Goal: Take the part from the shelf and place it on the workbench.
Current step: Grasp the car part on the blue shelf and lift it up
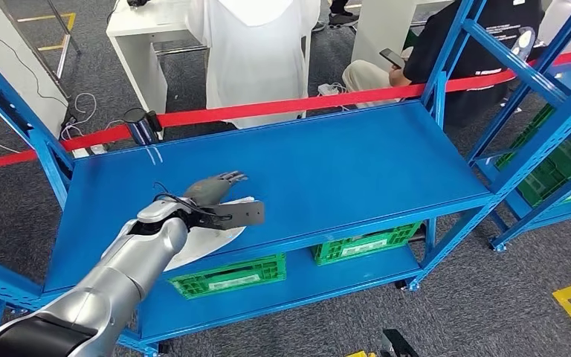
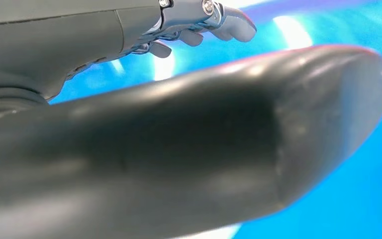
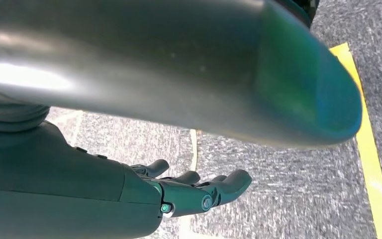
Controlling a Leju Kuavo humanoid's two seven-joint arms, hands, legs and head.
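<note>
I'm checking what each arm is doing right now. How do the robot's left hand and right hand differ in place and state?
The left hand reaches over the blue shelf, above a white part; the right hand hangs over grey carpet with a yellow line. Whether the left hand touches the part is unclear; the right hand holds nothing. Both have their fingers spread.

Shelf (image 1: 327, 160): painted blue metal, smooth, slight sheen. Left hand (image 1: 215, 190): matt dark grey plastic, thumb smooth and faintly glossy in left wrist view. Part (image 1: 219, 230) at front edge of shelf: white, smooth, looks like rigid plastic. Crates (image 1: 227, 277): green moulded plastic. Floor (image 1: 491, 312): rough grey carpet.
</note>
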